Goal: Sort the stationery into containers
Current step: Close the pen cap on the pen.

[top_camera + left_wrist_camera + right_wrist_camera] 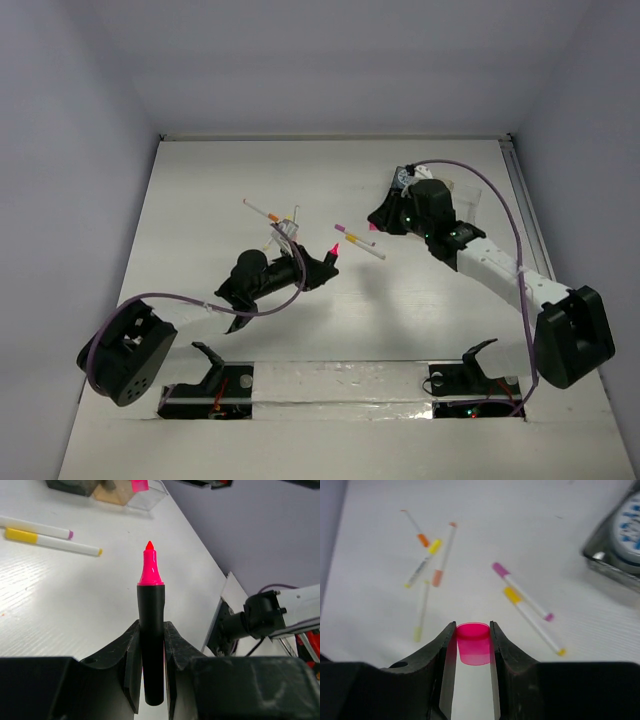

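Note:
My left gripper [322,264] [151,630] is shut on a black marker [151,655] with a bare pink tip [149,567], held above the table and pointing toward the right arm. My right gripper [376,228] [472,632] is shut on a pink cap [473,645]. Two white pens, one purple-ended [522,591] and one yellow-ended [534,622], lie on the table between the arms [360,243]. Several more pens [275,220] [431,560] lie crossed further left. The clear tray [468,198] sits behind the right gripper, with a blue-grey canister [631,527] in a dark container to its left.
White walls close the table at back and sides. A taped strip [340,385] runs along the near edge between the arm bases. The right arm's purple cable [515,225] arcs over the tray.

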Controlling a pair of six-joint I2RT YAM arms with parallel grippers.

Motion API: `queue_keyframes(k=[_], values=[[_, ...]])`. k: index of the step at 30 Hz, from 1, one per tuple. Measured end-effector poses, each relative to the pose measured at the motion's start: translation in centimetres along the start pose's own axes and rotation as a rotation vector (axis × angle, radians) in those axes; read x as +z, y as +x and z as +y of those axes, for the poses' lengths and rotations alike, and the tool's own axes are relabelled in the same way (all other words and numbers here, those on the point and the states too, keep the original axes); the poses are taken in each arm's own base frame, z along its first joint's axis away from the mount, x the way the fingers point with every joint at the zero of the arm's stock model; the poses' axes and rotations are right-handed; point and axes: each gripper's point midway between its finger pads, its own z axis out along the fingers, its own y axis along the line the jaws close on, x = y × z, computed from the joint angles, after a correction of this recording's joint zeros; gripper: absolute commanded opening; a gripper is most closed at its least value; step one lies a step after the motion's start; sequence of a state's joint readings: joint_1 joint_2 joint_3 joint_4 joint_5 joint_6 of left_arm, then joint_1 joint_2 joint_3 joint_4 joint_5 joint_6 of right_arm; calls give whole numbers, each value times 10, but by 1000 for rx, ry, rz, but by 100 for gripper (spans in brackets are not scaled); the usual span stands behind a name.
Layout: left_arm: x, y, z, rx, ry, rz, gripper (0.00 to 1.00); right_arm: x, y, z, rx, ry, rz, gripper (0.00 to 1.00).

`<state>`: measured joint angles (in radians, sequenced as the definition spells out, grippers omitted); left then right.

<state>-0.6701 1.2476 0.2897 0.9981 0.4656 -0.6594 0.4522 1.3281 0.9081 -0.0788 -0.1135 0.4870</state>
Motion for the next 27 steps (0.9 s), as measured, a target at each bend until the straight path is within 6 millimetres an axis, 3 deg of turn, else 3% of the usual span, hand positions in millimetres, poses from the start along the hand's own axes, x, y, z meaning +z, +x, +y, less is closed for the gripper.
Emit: queue_keyframes(k=[5,8,12,17,27], values=[[5,-16,3,18,-65,-68,0,6,1,59,38,-134,-62,5],[4,-30,4,44,-107,-124,0,8,-2,79,66,-173,-99,6],[4,-45,11,70,-173,-190,0,11,-10,90,112,-190,-150,6],[2,-49,23,94,-243,-216,0,16,-18,92,153,-188,-191,7],[6,-43,30,134,-279,-202,0,26,-4,106,165,-204,-167,9]])
